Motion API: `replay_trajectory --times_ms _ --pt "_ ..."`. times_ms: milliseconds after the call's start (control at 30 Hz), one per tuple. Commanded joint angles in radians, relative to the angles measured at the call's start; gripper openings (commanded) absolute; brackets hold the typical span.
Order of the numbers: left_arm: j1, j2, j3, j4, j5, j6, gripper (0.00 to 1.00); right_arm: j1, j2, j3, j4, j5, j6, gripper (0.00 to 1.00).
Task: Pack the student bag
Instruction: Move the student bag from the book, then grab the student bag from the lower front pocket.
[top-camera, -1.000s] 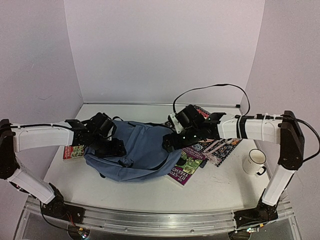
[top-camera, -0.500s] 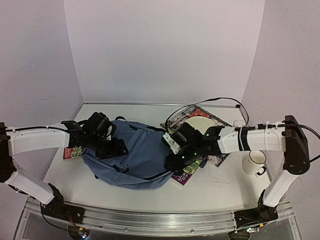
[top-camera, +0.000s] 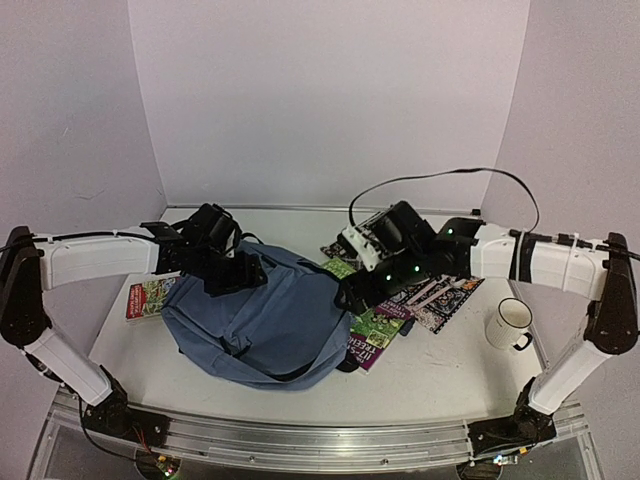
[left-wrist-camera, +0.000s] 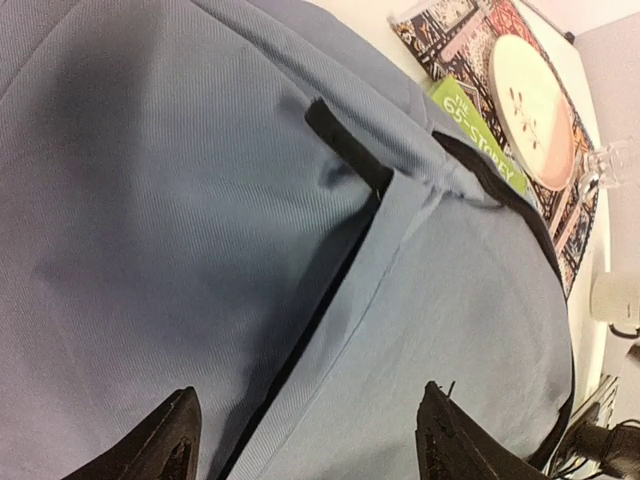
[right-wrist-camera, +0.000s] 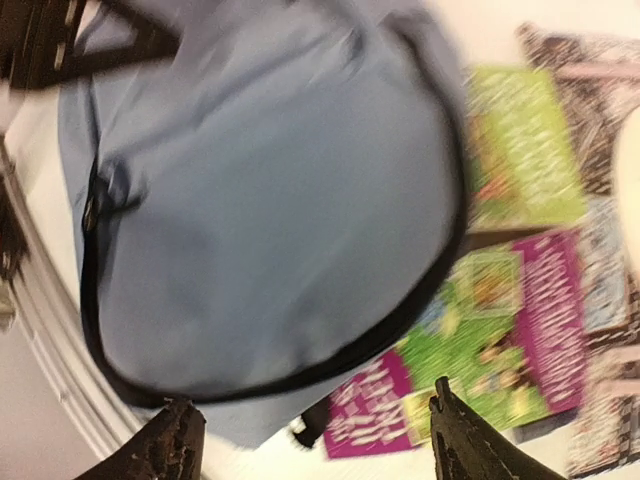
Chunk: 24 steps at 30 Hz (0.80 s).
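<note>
The bag (top-camera: 265, 320) is lying flat on the table (top-camera: 440, 375) between the two grippers, with a black zipper line curving along its near edge. The left gripper (top-camera: 238, 272) is hanging over the bag's far-left corner. In the left wrist view its fingers (left-wrist-camera: 170, 450) are standing wide apart just above the grey-blue fabric, with a zipper seam running between them. Whether they are touching the cloth I cannot tell. The right gripper (top-camera: 355, 298) is hovering at the bag's right edge, its jaws also spread wide with nothing between them; its wrist view is blurred. A green and magenta book (top-camera: 378, 338) is lying partly tucked under the bag's right side. A patterned placemat is lying further right of the bag, and a cream disc (left-wrist-camera: 530, 110) is resting on it. A mug (top-camera: 511, 323) is standing well to the bag's right. A red book (top-camera: 150, 297) is lying just left of the bag.
</note>
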Motion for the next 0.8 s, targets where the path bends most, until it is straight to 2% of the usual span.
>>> replay_trajectory --times_ms 0,200,433,667,767 --pt "0.033 0.036 0.072 0.073 -0.009 -0.032 0.74 -0.079 0.112 0.145 -0.022 -0.028 -0.129 0.8" --pt "0.092 0.095 0.102 0.144 0.01 -0.087 0.71 -0.15 0.292 0.288 0.028 -0.079 -0.171 0.84" --pt "0.124 0.187 0.17 0.197 0.069 -0.11 0.7 -0.161 0.488 0.468 0.041 -0.122 -0.189 0.88" --pt "0.125 0.282 0.247 0.209 0.093 -0.113 0.66 -0.161 0.602 0.533 0.088 -0.146 -0.171 0.87" --pt "0.127 0.32 0.267 0.209 0.101 -0.119 0.63 -0.161 0.63 0.549 0.098 -0.164 -0.169 0.84"
